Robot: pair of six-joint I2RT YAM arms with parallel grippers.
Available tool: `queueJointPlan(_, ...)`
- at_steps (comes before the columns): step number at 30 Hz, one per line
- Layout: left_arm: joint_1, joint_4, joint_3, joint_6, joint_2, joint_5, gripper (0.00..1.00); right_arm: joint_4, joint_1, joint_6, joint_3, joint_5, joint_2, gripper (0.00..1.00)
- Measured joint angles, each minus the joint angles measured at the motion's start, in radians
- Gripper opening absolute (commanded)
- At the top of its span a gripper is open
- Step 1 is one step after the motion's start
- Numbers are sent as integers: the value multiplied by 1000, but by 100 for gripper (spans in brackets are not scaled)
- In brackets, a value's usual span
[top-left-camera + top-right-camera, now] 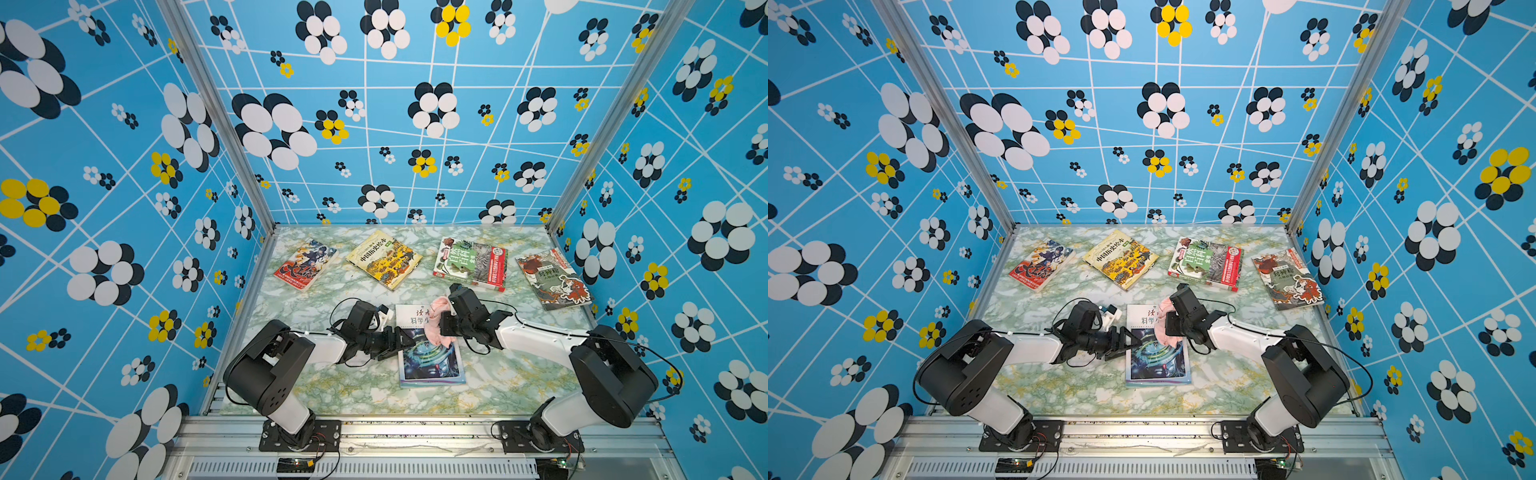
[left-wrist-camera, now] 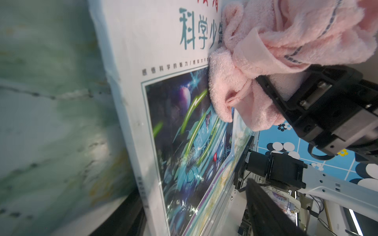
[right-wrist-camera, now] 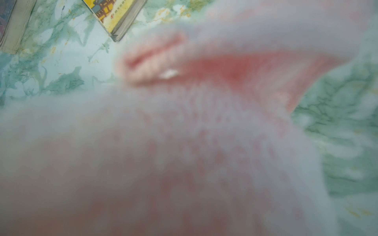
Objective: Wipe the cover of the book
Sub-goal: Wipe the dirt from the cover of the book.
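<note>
The book lies flat at the front middle of the table, its cover white with teal characters above a space picture. A pink cloth rests on the cover's right side. My right gripper is shut on that cloth. In the right wrist view the cloth fills nearly everything and hides the jaws. My left gripper is open at the book's left edge, one dark finger above the cover and the other below the edge.
Several other books lie along the back of the table: a red one, a yellow one, a green and red one and a dark one. Patterned blue walls close in the table on three sides.
</note>
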Motion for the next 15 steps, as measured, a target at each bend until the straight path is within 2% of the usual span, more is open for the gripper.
queueJointPlan(4, -5, 41, -19, -40, 7, -19, 44, 35, 0, 40, -19, -2, 4, 0)
queueJointPlan(5, -8, 55, -23, -50, 12, -24, 29, 39, 0, 50, -19, -3, 6, 0)
queueJointPlan(6, -11, 66, -24, -58, 18, -27, 19, 43, 0, 60, -19, -3, 8, 0)
queueJointPlan(15, -42, 187, -25, -79, 100, -31, 9, 31, 24, 84, 15, 14, 35, 0)
